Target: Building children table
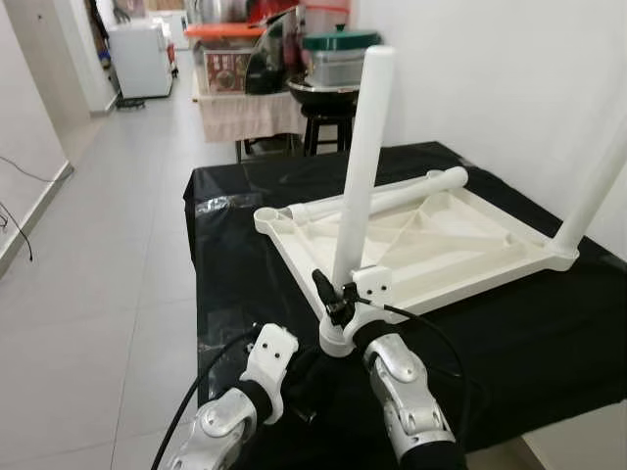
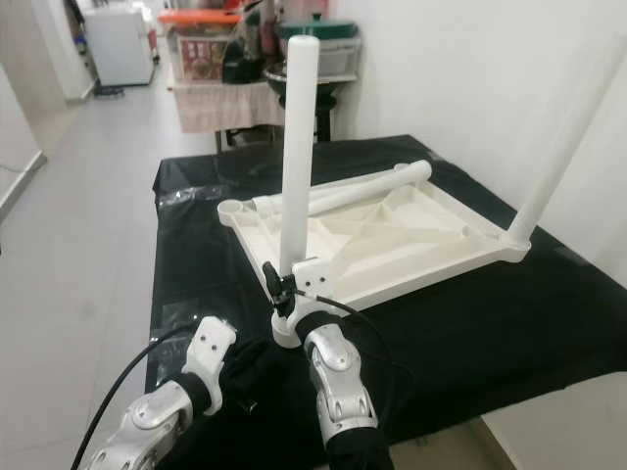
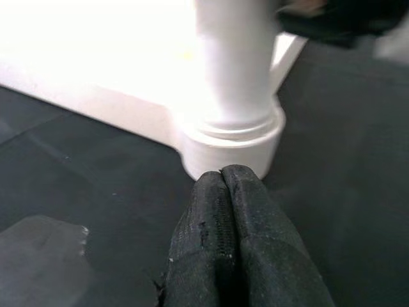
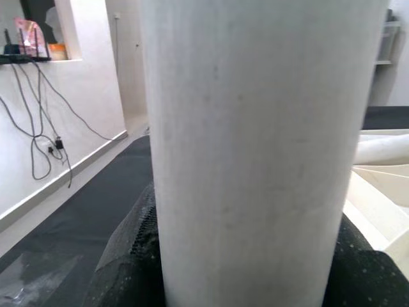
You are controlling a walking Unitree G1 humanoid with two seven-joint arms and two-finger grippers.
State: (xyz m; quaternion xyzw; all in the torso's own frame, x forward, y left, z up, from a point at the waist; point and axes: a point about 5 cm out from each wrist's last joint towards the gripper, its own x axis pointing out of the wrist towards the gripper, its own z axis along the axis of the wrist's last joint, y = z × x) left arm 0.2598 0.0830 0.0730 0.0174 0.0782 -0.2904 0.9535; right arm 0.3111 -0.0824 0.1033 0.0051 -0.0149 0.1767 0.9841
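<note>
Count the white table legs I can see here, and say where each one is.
4. One leg stands in the near corner socket, with the right hand at its base. A second leg stands at the right corner. Two more legs lie across the upturned tabletop.

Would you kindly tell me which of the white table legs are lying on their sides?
The two legs lying across the far edge of the upturned tabletop, the loose legs; the other two stand upright in corner sockets.

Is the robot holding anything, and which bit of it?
Yes. The right claw grips the upright white table leg low down, just above its socket. The left claw is shut and holds nothing.
</note>
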